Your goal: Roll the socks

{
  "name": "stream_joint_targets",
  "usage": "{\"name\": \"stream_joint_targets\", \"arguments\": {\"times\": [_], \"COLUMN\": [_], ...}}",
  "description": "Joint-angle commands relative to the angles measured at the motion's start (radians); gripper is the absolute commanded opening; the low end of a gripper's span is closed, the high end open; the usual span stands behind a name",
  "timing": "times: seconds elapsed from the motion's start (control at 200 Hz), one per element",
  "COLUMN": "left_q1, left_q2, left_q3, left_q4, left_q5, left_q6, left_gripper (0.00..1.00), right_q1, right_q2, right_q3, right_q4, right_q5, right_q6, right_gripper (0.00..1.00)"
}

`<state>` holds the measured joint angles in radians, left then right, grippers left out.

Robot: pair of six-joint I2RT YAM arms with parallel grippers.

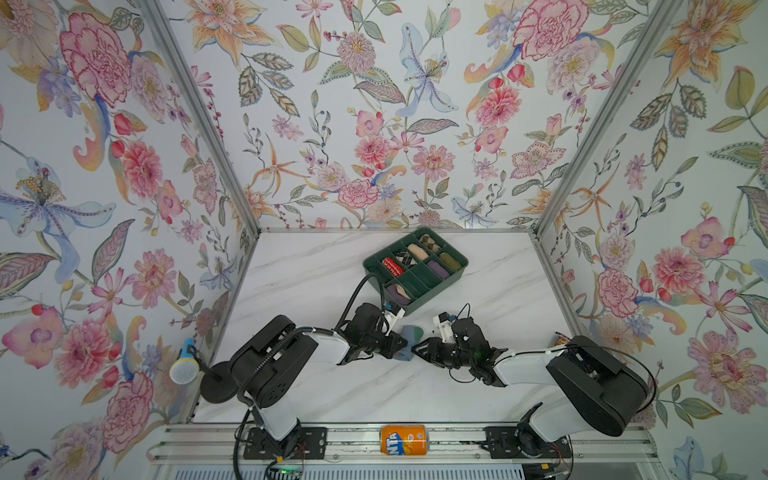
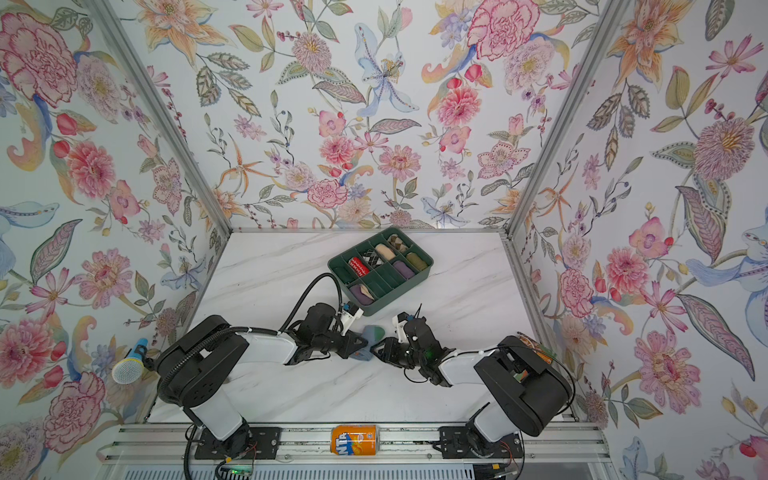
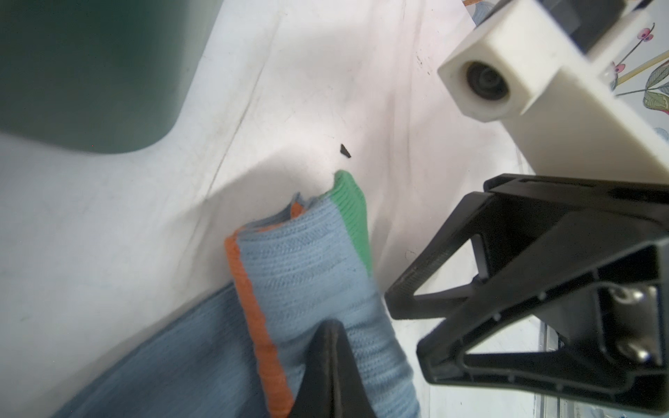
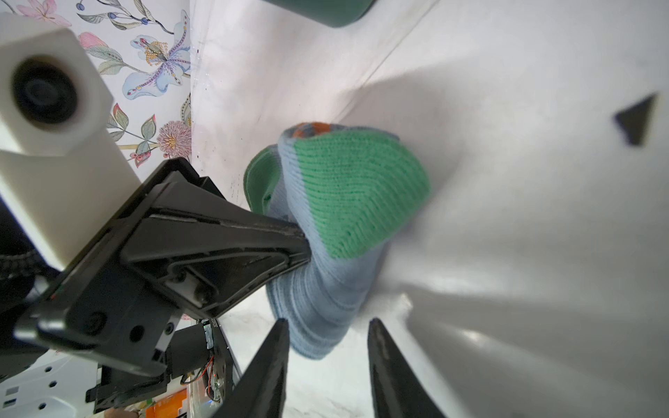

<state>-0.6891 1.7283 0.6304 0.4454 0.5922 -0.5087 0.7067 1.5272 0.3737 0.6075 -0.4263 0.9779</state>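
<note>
A: Marble desk (image 1: 299, 282), floral walls (image 1: 374, 124) all round, and we've got the socks (image 1: 409, 338) bundled mid-desk, near a corner of the green tray (image 1: 441, 291).
B: We see the left hand (image 4: 303, 247) clenched on the socks, pinching the grey-blue knit right beside the green patch.
A: And the right hand (image 4: 327, 347)?
B: Released, we'd say: its fingers (image 4: 383, 369) stand apart, the bundle's blue end just beyond them, unsqueezed. Orange edging shows along the fold in the left wrist view.
</note>
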Motion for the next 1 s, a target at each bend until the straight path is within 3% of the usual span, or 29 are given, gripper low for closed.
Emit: {"name": "stream_joint_targets", "arguments": {"times": [0.0, 0.996], "left_q1": [0.014, 0.025], "left_q2": [0.048, 0.057], "left_q3": [-0.058, -0.107], "left_q4": [-0.152, -0.071], "left_q5": [-0.054, -0.02], "left_q6": [-0.008, -0.052], "left_gripper": [0.0, 0.0], "right_q1": [0.015, 0.021], "right_q2": [0.039, 0.154], "right_q3": [-0.001, -0.039], "right_q4": [0.08, 0.294], "right_q5": [0.021, 0.057], "right_q6": [0.043, 0.143], "right_gripper": [0.38, 0.42]}}
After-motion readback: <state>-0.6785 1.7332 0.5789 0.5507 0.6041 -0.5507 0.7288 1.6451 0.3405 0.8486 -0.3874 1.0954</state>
